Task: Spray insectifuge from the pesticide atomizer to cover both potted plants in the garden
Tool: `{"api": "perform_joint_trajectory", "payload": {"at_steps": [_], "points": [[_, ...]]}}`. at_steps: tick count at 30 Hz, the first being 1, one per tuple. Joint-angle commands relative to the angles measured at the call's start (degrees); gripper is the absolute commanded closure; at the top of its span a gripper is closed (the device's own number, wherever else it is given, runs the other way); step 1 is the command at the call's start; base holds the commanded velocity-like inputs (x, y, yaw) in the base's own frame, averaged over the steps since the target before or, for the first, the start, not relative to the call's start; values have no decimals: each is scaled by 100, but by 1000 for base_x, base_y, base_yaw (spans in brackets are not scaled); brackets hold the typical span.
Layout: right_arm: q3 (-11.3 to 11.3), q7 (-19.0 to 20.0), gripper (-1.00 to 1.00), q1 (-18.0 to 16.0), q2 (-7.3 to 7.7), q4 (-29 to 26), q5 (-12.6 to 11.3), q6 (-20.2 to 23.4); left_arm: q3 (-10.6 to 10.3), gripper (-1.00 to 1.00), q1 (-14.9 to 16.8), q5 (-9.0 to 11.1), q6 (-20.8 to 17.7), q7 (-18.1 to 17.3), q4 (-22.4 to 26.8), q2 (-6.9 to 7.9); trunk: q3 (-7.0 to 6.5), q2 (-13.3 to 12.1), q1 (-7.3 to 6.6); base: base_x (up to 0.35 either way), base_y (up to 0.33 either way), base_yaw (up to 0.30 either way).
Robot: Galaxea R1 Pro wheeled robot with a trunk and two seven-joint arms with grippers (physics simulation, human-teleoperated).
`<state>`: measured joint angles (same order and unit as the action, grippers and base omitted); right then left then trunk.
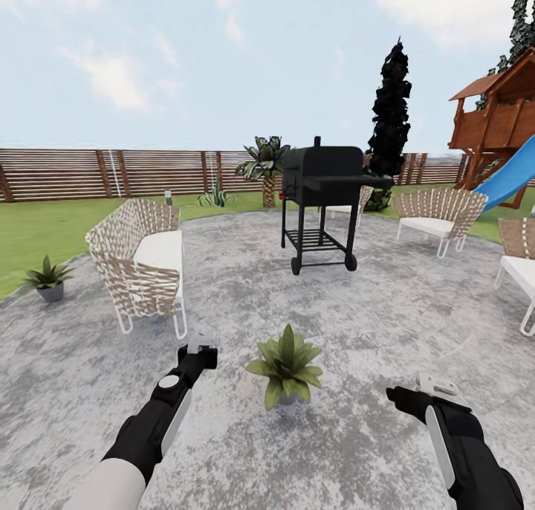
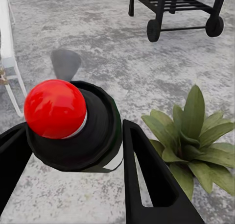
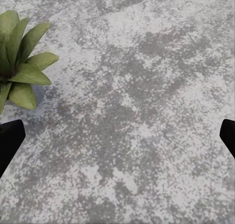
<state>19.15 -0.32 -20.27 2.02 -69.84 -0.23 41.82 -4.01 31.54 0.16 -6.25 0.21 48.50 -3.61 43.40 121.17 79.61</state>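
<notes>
Grey mottled patio (image 1: pixel 357 361) everywhere in the head view, with one potted plant (image 1: pixel 286 367) sitting about mid-patio between the two arms and a second potted plant (image 1: pixel 47 279) at the patio's left edge by the lawn (image 1: pixel 44 227). Left hand (image 1: pixel 200 349) is just beside the near plant; right hand (image 1: pixel 416 391) is on the other side. Black grill (image 1: pixel 323 201) and a woven chair (image 1: pixel 141 261) stand further back.

Left wrist view: hand (image 2: pixel 73 136) is pinching the pesticide atomizer (image 2: pixel 81 128), dark body with a red ball on top, plant (image 2: pixel 193 136) right next to it.

Right wrist view: black fingertips (image 3: pixel 10 140) spread wide over bare paving, plant leaves (image 3: pixel 22 62) off to one side.
</notes>
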Motion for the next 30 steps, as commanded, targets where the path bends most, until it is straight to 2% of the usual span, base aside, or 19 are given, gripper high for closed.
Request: {"api": "perform_joint_trajectory", "payload": {"at_steps": [1, 19, 30], "points": [[1, -3, -100, -3, 0, -8, -3, 28, -3, 100, 2, 1, -30, 1, 10, 0, -12, -39, -24, 0, 0, 0], [1, -3, -100, -3, 1, -6, -3, 28, -3, 100, 2, 1, -33, 0, 10, 0, -335, -761, -419, 0, 0, 0], [12, 5, -100, -3, 9, -20, -12, 37, -4, 100, 2, 1, -25, -4, 10, 0, -336, -761, -419, 0, 48, -1]]}}
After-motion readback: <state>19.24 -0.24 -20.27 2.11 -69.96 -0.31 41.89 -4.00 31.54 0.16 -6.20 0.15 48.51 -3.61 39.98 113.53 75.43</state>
